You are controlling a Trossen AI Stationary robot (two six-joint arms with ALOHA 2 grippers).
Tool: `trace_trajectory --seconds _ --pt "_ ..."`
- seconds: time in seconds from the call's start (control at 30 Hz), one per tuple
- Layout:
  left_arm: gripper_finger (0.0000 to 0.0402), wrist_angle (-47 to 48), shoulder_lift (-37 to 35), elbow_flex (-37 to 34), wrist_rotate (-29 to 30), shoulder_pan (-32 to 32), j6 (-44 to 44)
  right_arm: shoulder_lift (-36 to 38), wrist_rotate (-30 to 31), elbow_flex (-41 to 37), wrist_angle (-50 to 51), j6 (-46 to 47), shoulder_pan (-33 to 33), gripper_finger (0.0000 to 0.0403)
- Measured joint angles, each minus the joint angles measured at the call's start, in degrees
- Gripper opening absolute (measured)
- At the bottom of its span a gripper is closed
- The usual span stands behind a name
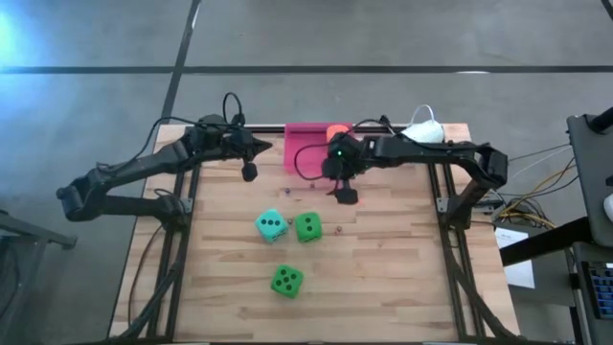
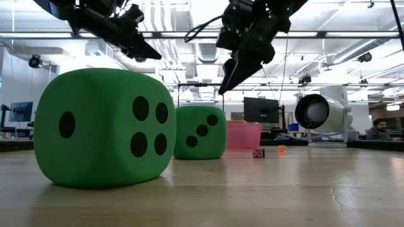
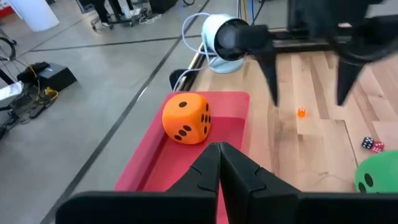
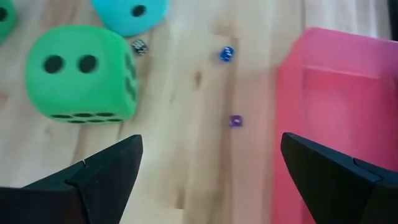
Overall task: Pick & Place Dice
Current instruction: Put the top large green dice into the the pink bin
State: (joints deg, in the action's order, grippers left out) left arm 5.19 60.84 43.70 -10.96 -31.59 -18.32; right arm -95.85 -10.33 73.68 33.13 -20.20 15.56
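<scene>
— Any writing, label or brand you can read from where you work?

— None. I see no letters, logos or printed numbers on anything.

— No signs at all?

— Only pips. My nearest green die (image 2: 104,129) shows one and four; the green die behind it (image 2: 201,131) shows three; the orange die (image 3: 186,117) shows one, three and five.

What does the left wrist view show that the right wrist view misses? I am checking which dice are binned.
Only the left wrist view shows the orange die lying in the pink tray, and the white camera at the table's edge. Only the right wrist view shows the teal die and small blue and purple dice on the wood. Both show the tray and a green die.
</scene>
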Motion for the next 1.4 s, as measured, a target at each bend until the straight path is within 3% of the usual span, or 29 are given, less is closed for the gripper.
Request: trace_trajectory --seconds 0.2,0.43,0.7,1.4 --pt "0.0010 1.9 0.0 0.0 0.0 2.0 -3.2 0.0 0.0 -1.8 -3.3 0.8 -3.7 0.0380" --pt "0.0011 11.7 -0.1 3.2 0.1 7.6 -4.7 0.0 -0.2 -3.6 -6.0 2.9 -6.3 0.0380" --pt "0.0012 20.1 -0.1 5.5 9.0 16.5 -3.9 0.0 -0.2 -4.9 -7.3 2.2 -8.4 0.0380" --pt "0.0008 32.0 0.9 8.0 9.0 26.0 -4.0 0.1 -0.1 -4.8 -8.2 -4.2 -8.3 0.0380"
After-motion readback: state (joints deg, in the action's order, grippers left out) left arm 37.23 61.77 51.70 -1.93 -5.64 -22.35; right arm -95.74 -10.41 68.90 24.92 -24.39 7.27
